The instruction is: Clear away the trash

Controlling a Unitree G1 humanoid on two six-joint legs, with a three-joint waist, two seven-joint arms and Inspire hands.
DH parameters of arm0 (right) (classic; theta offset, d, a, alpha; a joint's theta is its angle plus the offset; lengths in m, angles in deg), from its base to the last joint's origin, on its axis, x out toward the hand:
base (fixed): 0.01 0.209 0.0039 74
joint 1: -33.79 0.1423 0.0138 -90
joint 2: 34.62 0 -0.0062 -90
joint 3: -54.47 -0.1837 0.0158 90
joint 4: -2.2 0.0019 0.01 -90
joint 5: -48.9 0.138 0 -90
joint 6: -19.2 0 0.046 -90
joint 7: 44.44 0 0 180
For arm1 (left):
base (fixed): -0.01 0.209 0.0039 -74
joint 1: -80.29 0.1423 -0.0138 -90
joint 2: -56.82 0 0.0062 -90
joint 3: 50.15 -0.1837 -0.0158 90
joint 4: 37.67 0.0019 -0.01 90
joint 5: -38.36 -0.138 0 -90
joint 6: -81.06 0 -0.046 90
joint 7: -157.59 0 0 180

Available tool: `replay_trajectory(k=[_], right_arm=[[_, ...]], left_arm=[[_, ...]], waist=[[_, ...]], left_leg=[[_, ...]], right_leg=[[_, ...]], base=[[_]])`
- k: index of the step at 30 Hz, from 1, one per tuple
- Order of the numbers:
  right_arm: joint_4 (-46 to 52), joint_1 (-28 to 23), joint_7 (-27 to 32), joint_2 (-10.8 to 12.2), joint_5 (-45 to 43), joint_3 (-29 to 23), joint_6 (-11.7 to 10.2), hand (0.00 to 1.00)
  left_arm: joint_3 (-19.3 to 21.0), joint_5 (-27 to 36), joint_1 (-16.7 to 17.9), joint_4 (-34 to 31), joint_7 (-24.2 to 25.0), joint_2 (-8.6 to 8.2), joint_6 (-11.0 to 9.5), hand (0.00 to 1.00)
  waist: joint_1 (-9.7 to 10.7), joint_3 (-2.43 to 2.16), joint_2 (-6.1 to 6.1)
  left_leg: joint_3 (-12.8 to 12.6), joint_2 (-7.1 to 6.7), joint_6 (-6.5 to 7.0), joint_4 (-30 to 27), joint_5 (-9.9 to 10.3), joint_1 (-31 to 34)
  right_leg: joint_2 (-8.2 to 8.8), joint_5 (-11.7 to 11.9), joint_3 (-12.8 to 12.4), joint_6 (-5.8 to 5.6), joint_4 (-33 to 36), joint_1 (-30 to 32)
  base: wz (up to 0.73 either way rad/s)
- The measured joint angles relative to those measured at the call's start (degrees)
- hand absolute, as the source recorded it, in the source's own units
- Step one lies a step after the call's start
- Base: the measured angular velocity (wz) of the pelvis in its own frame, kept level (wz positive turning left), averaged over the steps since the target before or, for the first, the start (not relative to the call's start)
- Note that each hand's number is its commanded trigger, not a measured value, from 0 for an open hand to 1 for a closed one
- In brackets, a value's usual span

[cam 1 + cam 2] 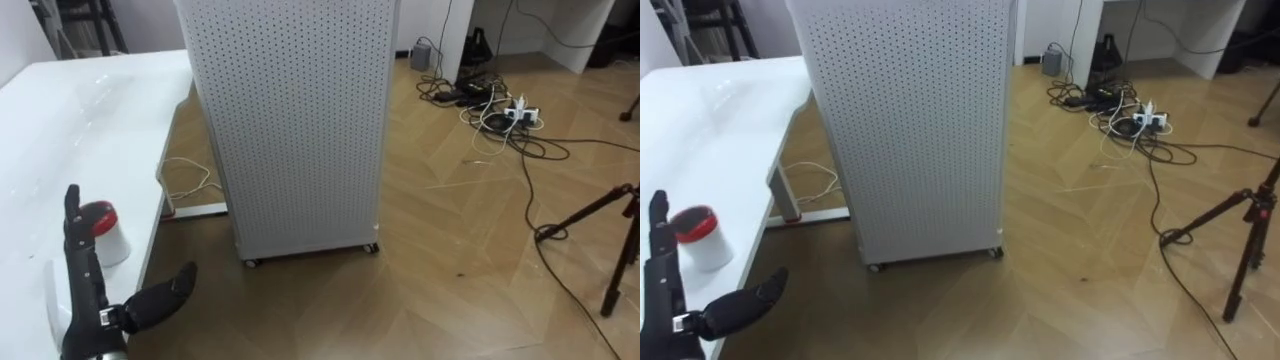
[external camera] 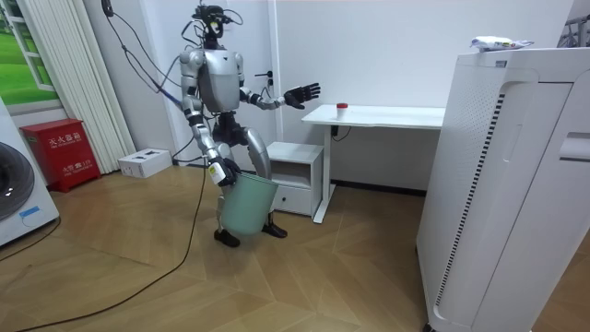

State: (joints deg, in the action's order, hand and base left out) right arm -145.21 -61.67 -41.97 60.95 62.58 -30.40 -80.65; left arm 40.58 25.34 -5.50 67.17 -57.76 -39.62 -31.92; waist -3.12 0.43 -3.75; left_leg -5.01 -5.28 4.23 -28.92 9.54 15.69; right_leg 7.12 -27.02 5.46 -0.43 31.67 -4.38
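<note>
Currently the left hand (image 1: 92, 300) is hovering open and empty beside the red-capped cup (image 1: 108, 240). The right hand (image 2: 219, 172) is holding the green bin (image 2: 245, 205).

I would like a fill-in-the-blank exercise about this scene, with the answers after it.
The small container on the white table has a ___ top. The hand raised beside that table, fingers straight, is the robot's ___ one. The perforated cabinet stands on a ___ floor. At its right side the robot carries a pale ___ bin.
Missing words: red, left, wooden, green.
</note>
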Motion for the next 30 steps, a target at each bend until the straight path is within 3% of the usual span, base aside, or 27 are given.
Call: replay_trajectory(k=[2,4,5,6,7,8,9,11,13,14,15,18,21,30], right_arm=[[0.97,-0.06,0.27,0.05,0.01,0.29,0.00,1.00],[2.93,0.05,0.76,0.00,0.00,0.36,0.00,1.00],[3.44,0.11,0.84,-0.05,0.00,0.35,0.00,1.00],[3.92,0.12,0.98,-0.07,-0.05,0.32,-0.06,1.00],[3.93,0.15,0.97,-0.10,-0.01,0.31,-0.06,1.00],[3.93,0.65,0.41,-0.31,-0.03,0.31,-0.06,1.00],[3.94,0.95,-0.30,-0.25,-0.10,0.35,-0.07,1.00],[3.92,0.64,-0.74,-0.12,-0.12,0.36,-0.06,1.00],[3.54,0.55,-0.56,-0.15,-0.12,0.33,-0.07,1.00],[3.50,0.27,-0.57,-0.22,-0.25,0.33,-0.06,1.00],[3.43,-0.22,-0.57,-0.35,-0.54,0.32,-0.06,1.00],[3.41,-0.22,-0.74,-0.52,-0.73,0.23,-0.04,1.00],[3.42,-0.17,-2.08,-0.60,-0.73,0.25,-0.05,1.00],[3.48,1.31,-2.69,-0.78,-0.65,0.30,-0.14,1.00]], left_arm=[[0.05,-0.06,-0.93,0.00,-0.04,0.00,-0.04,0.00],[0.08,-0.06,-1.84,-0.13,-0.64,0.15,-0.30,0.00],[0.11,-0.12,-1.88,-0.12,-0.70,0.14,-0.30,0.00],[0.10,-0.42,-1.87,-0.12,-0.68,0.12,-0.30,0.00],[0.14,-0.62,-1.88,-0.13,-0.69,0.13,-0.31,0.00],[0.39,-0.55,-1.85,-0.12,-0.87,0.14,-0.31,0.00],[0.64,-0.53,-1.85,-0.12,-1.43,0.19,-0.31,0.00],[0.56,-0.55,-1.86,-0.13,-1.80,0.02,-0.41,0.00],[-0.05,-0.47,-1.64,-0.16,-1.92,0.07,-0.41,0.00],[-0.52,-0.47,-1.30,-0.42,-1.93,0.21,-0.40,0.00],[-0.89,-0.61,-1.04,-1.03,-1.92,0.19,-0.39,0.00],[0.14,-1.49,-0.49,-4.10,-1.87,0.28,-0.38,0.00],[1.73,-2.45,1.25,-6.05,-1.90,0.43,-0.32,0.00],[1.69,-2.99,1.31,-7.55,-1.96,0.60,-0.32,0.00]], waist=[[-0.29,0.07,-0.01],[-0.55,-0.05,0.23],[-0.74,-0.03,0.49],[-1.05,0.27,1.10],[-1.32,0.45,1.42],[-1.98,0.57,2.33],[-1.70,0.72,2.82],[-1.11,0.69,2.90],[-0.22,0.58,2.70],[0.16,0.48,2.75],[0.05,-0.38,2.87],[-1.81,-0.34,2.91],[-1.99,-0.28,2.79],[-2.22,0.40,1.37]], left_leg=[[-1.09,-0.13,0.86,-2.90,2.61,-0.18],[-1.14,-0.45,1.71,-4.77,5.70,-0.66],[-0.99,-0.48,1.84,-4.75,6.13,-1.12],[0.00,-0.43,2.04,-4.03,6.56,-2.40],[0.68,-0.36,2.09,-3.34,6.60,-3.02],[2.94,-0.20,1.93,-2.06,6.47,-3.81],[5.20,-0.20,1.66,-0.33,5.95,-5.03],[7.75,-0.19,1.50,1.84,5.43,-6.92],[9.92,-0.28,1.11,2.90,5.45,-8.45],[11.53,-0.26,0.56,3.13,5.69,-9.42],[12.74,0.15,0.04,3.66,5.73,-9.96],[13.12,1.71,-0.87,6.48,5.37,-12.43],[13.37,2.62,-1.33,9.00,5.09,-14.35],[13.14,2.95,-1.95,11.05,4.67,-13.41]], right_leg=[[1.49,0.40,1.46,-0.74,7.67,2.04],[3.09,2.37,3.47,-3.52,14.57,4.41],[2.96,3.51,3.63,-3.57,15.69,4.68],[2.63,5.96,3.79,-3.71,17.58,5.35],[2.35,5.89,3.75,-3.61,17.89,5.90],[1.23,4.26,3.31,-2.91,17.31,8.08],[-0.23,3.42,3.25,-2.34,14.81,10.28],[-1.22,3.50,2.88,-2.11,7.27,12.18],[-1.17,7.03,1.40,-2.11,-2.11,13.07],[-1.14,13.23,1.11,-1.47,-4.53,13.03],[-1.81,13.55,1.97,-0.88,-6.50,11.54],[-3.29,14.22,3.34,0.11,-10.25,8.03],[-3.89,14.37,5.72,0.37,-13.56,4.83],[-4.03,14.36,9.73,0.47,-16.97,3.19]], base=[[0.05],[0.16],[0.08],[0.00],[-0.07],[0.00],[0.14],[0.59],[0.72],[0.71],[0.63],[0.24],[0.23],[0.33]])
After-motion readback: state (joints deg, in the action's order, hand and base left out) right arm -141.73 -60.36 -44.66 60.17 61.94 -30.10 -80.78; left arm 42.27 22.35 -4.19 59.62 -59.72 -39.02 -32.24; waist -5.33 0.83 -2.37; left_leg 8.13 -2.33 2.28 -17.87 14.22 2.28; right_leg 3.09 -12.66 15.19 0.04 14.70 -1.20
